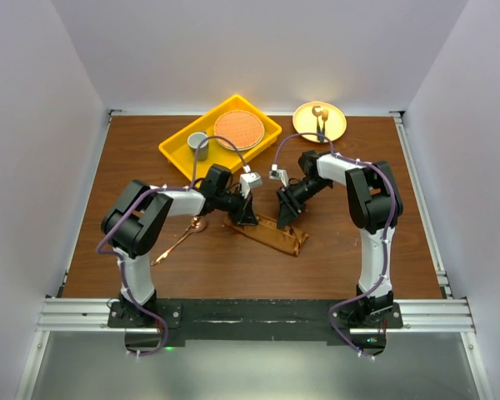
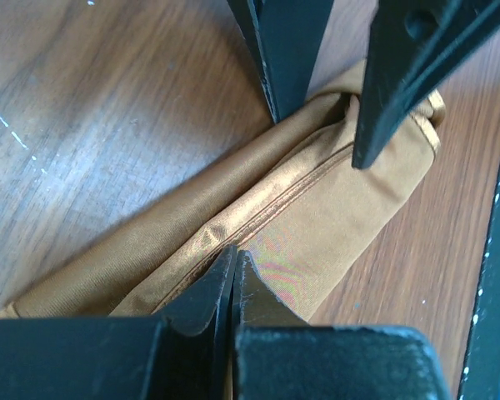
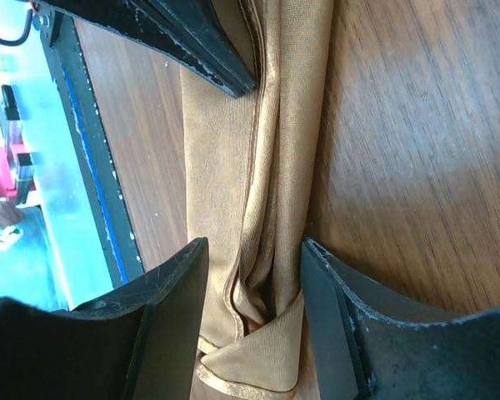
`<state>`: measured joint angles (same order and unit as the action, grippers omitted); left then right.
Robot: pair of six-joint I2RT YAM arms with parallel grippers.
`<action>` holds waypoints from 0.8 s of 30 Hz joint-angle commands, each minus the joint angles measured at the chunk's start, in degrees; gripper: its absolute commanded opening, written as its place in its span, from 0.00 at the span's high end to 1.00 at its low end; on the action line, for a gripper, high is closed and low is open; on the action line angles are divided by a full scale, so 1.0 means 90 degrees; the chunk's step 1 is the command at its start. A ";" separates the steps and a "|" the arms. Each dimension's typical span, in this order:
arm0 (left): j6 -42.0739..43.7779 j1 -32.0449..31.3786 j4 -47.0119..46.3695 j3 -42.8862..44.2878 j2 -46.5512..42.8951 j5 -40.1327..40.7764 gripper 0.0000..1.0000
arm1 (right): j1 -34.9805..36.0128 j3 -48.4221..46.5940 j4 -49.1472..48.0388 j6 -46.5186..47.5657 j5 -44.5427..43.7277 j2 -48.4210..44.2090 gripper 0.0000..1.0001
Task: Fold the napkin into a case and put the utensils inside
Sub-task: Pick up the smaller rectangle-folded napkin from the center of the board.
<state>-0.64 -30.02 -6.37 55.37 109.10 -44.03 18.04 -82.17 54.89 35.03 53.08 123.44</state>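
The napkin (image 1: pixel 275 237) lay on the desk (image 1: pixel 233 275) folded into a narrow strip between the two arms. From above, its long axis ran on a slant, from the far left down toward the near right.

The left tool (image 1: pixel 247 217) was closed tight, and in its own camera its tips (image 2: pixel 233 271) met on the hem along the strip's length. Whether a fold was pinched between them could not be told.

The right tool (image 1: pixel 282 218) stood partly apart. Its fingers (image 3: pixel 333 308) straddled one end of the strip, where a corner was turned under, with one finger against each long edge.

The spoon (image 1: pixel 177 243) lay on the bare desk left of the napkin. Its bowl pointed toward the napkin and its handle toward the near left.
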 commanded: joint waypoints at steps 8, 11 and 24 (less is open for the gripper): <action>-0.0573 0.0084 -0.0493 -0.0176 0.0095 0.0146 1.00 | 0.0007 0.0009 -0.0025 0.0142 -0.1766 -0.0112 0.41; -0.0602 0.0074 -0.0532 -0.0176 0.0095 0.0166 1.00 | -0.0003 -0.0001 0.0024 0.0083 -0.1893 -0.0092 0.40; -0.0748 0.0074 -0.0591 -0.0166 0.0143 0.0322 1.00 | 0.0241 0.0087 -0.0025 -0.0054 -0.1806 0.0123 0.39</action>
<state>-6.04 -29.91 -9.87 54.48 109.54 -43.18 18.72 -83.02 57.67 33.12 46.85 121.56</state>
